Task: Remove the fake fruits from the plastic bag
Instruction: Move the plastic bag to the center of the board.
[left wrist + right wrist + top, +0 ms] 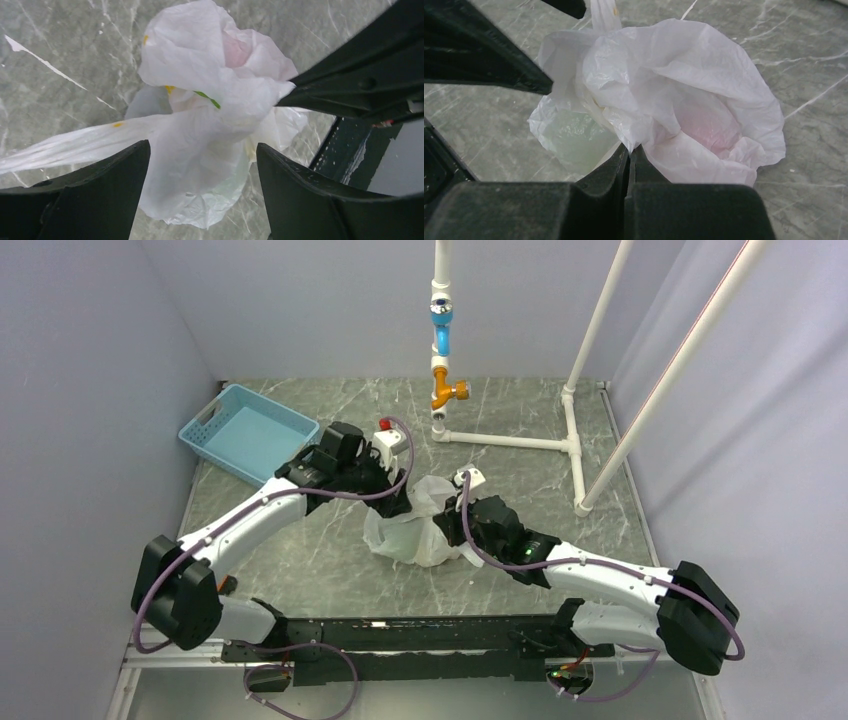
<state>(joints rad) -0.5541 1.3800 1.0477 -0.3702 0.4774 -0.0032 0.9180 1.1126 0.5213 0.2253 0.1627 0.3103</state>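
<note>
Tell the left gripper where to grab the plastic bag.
Likely the plastic bag's stretched loop handle, from above: a flat band clear of the bulging body, on the side away from the right gripper's pinch. Left gripper is open.

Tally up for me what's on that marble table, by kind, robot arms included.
Robot arms: 2 (left arm, right arm)
Plastic bag: 1
Blue basket: 1
White pipe frame: 1
Fruit shapes showing through the bag: 2 (pinkish shape, greenish shape)
Total: 7. Other fruit may be hidden; a red speck by the left arm is too small to name.
</note>
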